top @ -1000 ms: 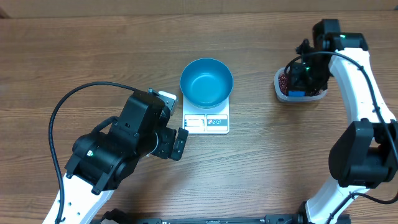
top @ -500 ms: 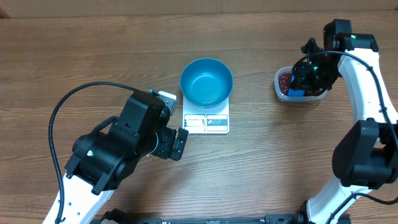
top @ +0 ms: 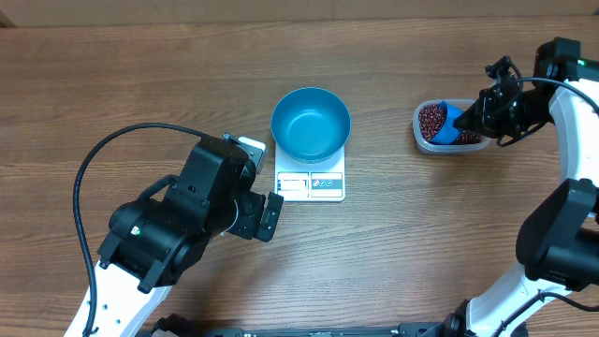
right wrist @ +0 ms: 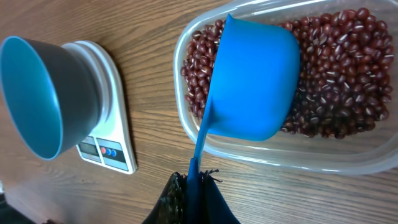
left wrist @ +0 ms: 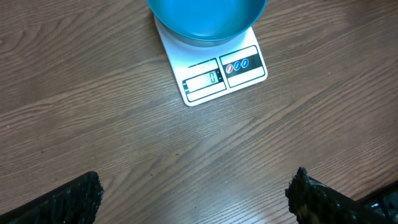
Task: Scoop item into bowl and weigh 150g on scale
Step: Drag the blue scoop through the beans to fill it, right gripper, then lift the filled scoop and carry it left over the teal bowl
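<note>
Right hand (right wrist: pixel 193 186) clamps scoop (right wrist: pixel 255 81) (bright blue) over beans (right wrist: pixel 336 68) — bowl (top: pixel 311 124) on scale (top: pixel 312 184).

Your left arm (top: pixel 178 225) and right arm (top: pixel 571 122) wear white shells between bulky black joint housings. A black cable (top: pixel 140 128) loops off the left one; the left gripper's (left wrist: pixel 196 186) fingers (left wrist: pixel 68 199) look rough, black.

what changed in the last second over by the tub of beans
The right gripper swung outward to the right, off the top of the tub, keeping its hold on the blue scoop by the handle. The scoop now sits tilted in the tub, and more of the beans show. The left gripper, open, the bowl and the scale stayed put.
</note>
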`<action>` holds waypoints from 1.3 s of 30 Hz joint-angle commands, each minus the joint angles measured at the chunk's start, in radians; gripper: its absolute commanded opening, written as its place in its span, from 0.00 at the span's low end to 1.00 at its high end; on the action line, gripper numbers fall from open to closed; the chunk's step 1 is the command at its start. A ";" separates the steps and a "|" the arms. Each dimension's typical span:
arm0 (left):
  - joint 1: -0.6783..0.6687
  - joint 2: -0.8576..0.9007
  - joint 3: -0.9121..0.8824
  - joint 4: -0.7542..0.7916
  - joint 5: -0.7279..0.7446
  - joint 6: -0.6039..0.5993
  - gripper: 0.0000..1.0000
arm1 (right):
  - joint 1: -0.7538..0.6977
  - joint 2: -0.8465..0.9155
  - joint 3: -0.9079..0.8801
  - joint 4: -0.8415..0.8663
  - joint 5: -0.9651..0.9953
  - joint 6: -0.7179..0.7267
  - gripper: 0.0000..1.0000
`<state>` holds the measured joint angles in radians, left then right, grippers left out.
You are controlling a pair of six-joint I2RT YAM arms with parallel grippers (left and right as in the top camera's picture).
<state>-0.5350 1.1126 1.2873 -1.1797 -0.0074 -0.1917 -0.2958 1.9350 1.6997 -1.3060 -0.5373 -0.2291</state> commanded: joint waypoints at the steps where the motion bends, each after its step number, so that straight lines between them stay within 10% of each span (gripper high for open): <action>1: 0.005 -0.013 0.023 0.002 0.000 -0.014 0.99 | -0.008 -0.022 0.004 0.008 -0.107 -0.038 0.04; 39: 0.005 -0.013 0.023 0.002 0.000 -0.014 0.99 | -0.297 -0.022 0.004 -0.133 -0.344 -0.200 0.04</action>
<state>-0.5350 1.1126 1.2873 -1.1797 -0.0074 -0.1917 -0.5579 1.9350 1.6997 -1.4235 -0.7578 -0.3492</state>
